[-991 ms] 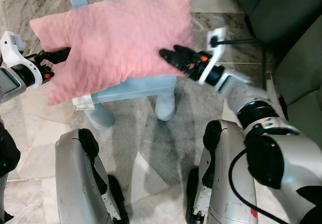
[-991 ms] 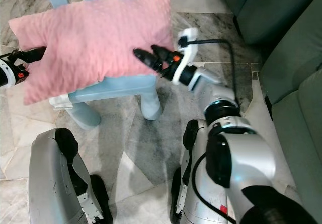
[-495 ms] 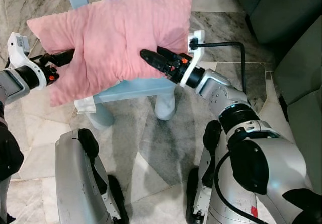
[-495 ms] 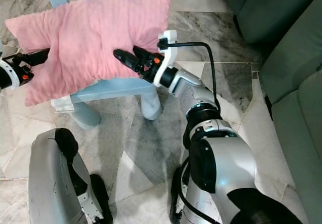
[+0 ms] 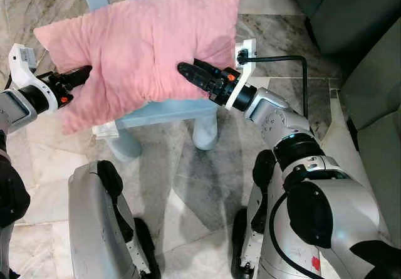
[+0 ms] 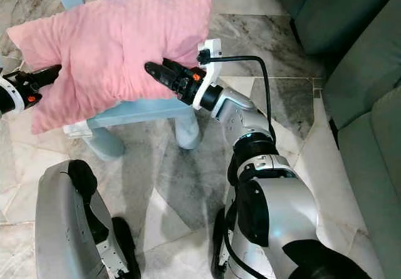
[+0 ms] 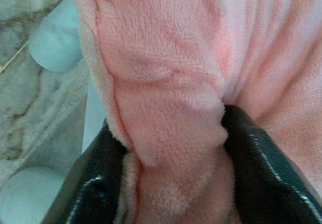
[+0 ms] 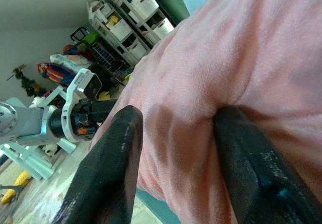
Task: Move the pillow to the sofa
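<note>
**Pink pillow pinched from both sides over the blue chair**

The pink pillow lies across the seat of a pale blue chair, sagging past the seat edge toward 8 o'clock in the head views. The left gripper meets it at its 9 o'clock edge; in the left wrist view a thick fold of plush sits wedged between the two black fingers, which are clamped on it. The right gripper reaches in from 3 o'clock and presses into the pillow near its lower right corner; in the right wrist view its fingers stand somewhat apart with a bulge of the fabric squeezed between them, so they too are closed on the pillow. The fabric is creased and drawn in between the two holds.

The chair stands on a grey-veined marble floor, its back slats at 12 o'clock. A dark green sofa runs along the 3 o'clock side, well apart from the pillow. The right wrist view takes in white storage shelves with bins across the room.
</note>
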Controlling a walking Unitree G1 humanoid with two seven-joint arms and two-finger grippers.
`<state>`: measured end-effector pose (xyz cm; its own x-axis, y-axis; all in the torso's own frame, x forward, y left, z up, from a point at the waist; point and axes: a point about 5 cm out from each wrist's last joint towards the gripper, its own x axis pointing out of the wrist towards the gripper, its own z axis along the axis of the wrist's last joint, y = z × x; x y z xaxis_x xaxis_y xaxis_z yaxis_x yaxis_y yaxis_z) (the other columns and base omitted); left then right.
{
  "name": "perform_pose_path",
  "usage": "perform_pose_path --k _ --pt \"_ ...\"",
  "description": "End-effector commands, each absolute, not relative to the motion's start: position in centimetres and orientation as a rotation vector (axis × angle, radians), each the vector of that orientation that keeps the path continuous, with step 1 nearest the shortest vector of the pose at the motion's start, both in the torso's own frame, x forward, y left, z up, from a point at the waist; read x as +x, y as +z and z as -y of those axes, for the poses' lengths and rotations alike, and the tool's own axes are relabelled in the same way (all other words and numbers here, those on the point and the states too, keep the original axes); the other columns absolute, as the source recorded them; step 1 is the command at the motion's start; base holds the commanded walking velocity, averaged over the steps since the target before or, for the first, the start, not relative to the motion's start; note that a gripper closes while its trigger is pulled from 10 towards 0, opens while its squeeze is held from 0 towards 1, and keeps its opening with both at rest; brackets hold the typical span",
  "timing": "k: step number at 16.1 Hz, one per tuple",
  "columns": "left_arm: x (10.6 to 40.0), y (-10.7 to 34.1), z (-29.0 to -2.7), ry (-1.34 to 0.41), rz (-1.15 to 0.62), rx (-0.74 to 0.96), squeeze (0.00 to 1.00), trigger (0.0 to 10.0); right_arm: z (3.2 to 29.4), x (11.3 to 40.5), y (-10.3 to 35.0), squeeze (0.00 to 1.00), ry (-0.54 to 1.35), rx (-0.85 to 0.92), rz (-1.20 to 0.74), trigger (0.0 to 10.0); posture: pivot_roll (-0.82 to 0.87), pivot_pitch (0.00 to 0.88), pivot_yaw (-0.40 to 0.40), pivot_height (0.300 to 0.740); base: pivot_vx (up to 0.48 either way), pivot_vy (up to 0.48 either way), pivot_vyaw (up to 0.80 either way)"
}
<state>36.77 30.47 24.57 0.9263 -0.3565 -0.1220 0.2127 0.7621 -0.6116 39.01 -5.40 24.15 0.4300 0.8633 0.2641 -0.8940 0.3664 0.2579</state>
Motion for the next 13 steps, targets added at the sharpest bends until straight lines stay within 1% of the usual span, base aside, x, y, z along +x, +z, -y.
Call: perform_pose_path --k 1,2,5,8,10,11,13 --pt "36.4 23.4 -30.8 -0.292 -0.283 -0.620 0.00 0.0 4.3 38.5 23.7 0.00 1.196 0.374 0.065 0.0 0.07 0.436 -0.022 0.351 0.000 0.000 0.00" --pt "36.5 23.6 -30.9 -0.272 -0.270 -0.607 0.00 0.0 4.2 38.4 23.6 0.00 1.203 0.371 0.063 0.0 0.07 0.438 -0.024 0.351 0.000 0.000 0.00" --pt "36.7 24.2 -30.7 -0.294 -0.249 -0.590 0.00 0.0 4.0 38.2 23.4 0.00 1.209 0.357 0.057 0.0 0.07 0.441 -0.026 0.351 0.000 0.000 0.00" --pt "36.6 23.4 -30.8 -0.281 -0.262 -0.518 0.00 0.0 4.2 38.1 23.3 0.00 1.215 0.355 0.057 0.0 0.07 0.442 -0.026 0.351 0.000 0.000 0.00" --pt "36.6 23.0 -30.9 -0.275 -0.272 -0.508 0.00 0.0 4.4 37.8 22.9 0.00 1.221 0.339 0.052 0.0 0.07 0.444 -0.030 0.351 0.000 0.000 0.00" --pt "36.5 22.7 -31.1 -0.260 -0.279 -0.462 0.00 0.0 4.7 37.7 22.7 0.00 1.218 0.328 0.055 0.0 0.06 0.442 -0.031 0.351 0.000 0.000 0.00" --pt "36.1 21.7 -32.2 -0.156 -0.262 -0.402 0.00 0.0 5.5 37.3 22.4 0.00 1.174 0.335 0.080 0.0 0.06 0.427 -0.036 0.351 0.000 0.000 0.00"
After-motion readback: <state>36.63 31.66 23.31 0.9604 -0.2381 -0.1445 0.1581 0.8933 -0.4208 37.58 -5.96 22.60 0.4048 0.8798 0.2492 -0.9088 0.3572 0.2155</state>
